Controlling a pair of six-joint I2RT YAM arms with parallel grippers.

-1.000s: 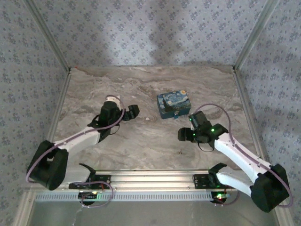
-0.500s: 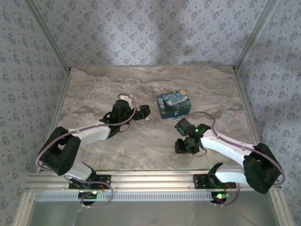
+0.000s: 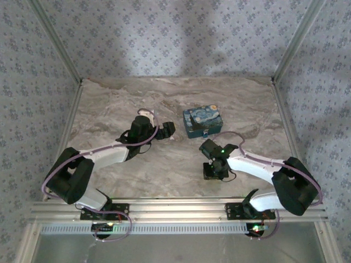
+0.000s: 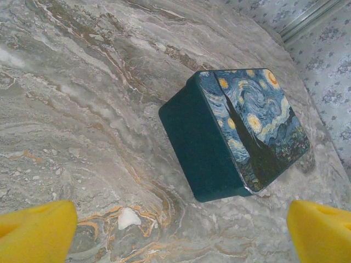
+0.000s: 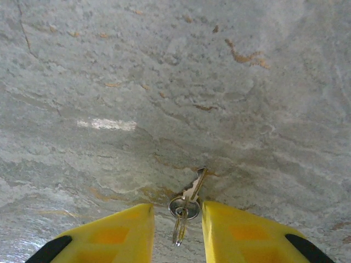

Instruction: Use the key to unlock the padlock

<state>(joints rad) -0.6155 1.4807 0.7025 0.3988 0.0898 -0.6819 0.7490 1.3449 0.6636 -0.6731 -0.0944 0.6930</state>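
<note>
A small silver key (image 5: 190, 198) with a little ring lies flat on the marbled table, its round head between the yellow fingers (image 5: 115, 233) of my right gripper (image 5: 177, 230). The jaws stand narrow, with a thin gap on each side of the key's head. From above, that gripper (image 3: 211, 172) points down at the table in front of the box. My left gripper (image 3: 166, 130) hovers just left of the blue swirl-painted box (image 3: 203, 121), its yellow fingertips (image 4: 34, 231) spread wide with bare table between them. The padlock is hidden.
The box (image 4: 241, 131) sits past the left gripper (image 4: 175, 241), its dark teal side facing it. A white chip (image 4: 129, 218) lies on the table (image 3: 109, 109) near the left fingertip. Patterned walls and metal rails (image 3: 285, 109) close in the table.
The right arm has swung in and lowered onto the key, its jaws narrowing around it. The left arm moved right toward the box, then held still.
</note>
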